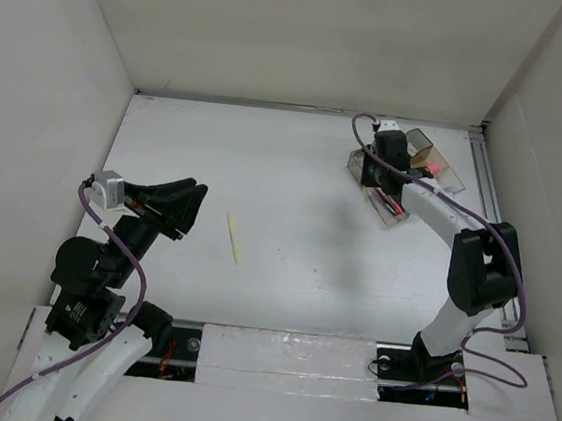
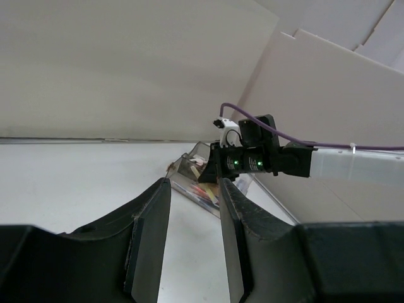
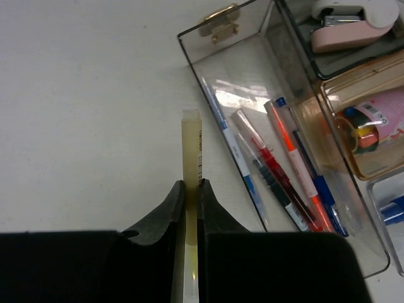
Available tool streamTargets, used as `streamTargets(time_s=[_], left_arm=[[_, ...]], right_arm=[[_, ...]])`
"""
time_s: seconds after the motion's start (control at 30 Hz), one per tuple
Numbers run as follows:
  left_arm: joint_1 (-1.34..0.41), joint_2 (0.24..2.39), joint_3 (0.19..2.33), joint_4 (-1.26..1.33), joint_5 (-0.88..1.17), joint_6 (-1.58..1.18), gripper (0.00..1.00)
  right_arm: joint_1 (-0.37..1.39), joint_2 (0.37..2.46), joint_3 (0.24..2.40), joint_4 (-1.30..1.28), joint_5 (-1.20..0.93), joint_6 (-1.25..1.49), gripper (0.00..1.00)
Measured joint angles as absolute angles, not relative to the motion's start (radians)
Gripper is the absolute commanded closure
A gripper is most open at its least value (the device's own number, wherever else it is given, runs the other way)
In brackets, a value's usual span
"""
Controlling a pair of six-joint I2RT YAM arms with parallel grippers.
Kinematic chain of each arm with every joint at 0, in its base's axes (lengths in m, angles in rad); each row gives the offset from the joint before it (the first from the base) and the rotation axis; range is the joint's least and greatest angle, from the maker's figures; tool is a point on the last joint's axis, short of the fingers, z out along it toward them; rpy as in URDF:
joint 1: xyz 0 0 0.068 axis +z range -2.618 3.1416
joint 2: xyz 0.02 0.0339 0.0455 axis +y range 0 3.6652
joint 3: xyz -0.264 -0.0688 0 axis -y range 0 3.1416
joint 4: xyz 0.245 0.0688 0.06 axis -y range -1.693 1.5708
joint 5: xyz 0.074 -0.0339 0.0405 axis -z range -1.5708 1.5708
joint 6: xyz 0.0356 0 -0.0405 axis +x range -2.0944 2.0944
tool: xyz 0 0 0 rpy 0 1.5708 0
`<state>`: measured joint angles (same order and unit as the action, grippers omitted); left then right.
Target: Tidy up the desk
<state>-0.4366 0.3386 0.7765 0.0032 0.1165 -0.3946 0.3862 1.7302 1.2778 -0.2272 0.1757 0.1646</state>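
The desk is a white tabletop between white panels. My right gripper is shut on a pale yellow pen and holds it over the desk just left of the clear compartmented tray. In the top view this gripper is at the tray, far right. A second pale yellow pen lies loose on the desk's middle left. My left gripper is open and empty, left of that pen; the left wrist view shows nothing between its fingers.
The tray's long compartment holds several pens; other compartments hold a pink and white stapler and a pink bottle. A metal rail runs along the desk's right edge. White panels stand on the left, back and right.
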Motion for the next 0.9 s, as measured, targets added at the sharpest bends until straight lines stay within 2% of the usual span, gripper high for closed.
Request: streamTargets(time_s=[0.3, 0.77, 0.8, 0.9], left_arm=[[-0.437, 0.344, 0.776, 0.003, 0.127, -0.395, 0.68], [-0.437, 0.345, 0.776, 0.003, 0.123, -0.395, 0.68], [-0.437, 0.345, 0.776, 0.003, 0.123, -0.395, 0.68], [-0.437, 0.345, 0.776, 0.003, 0.123, -0.395, 0.68]], right_arm=[[0.242, 1.725, 1.227, -0.207, 0.141, 0.147, 1.00], [0.236, 1.873, 1.368, -0.259, 0.106, 0.057, 0.94], [0.238, 1.878, 1.368, -0.265, 0.109, 0.056, 0.85], [0.245, 1.878, 1.367, -0.265, 0.123, 0.059, 0.70]])
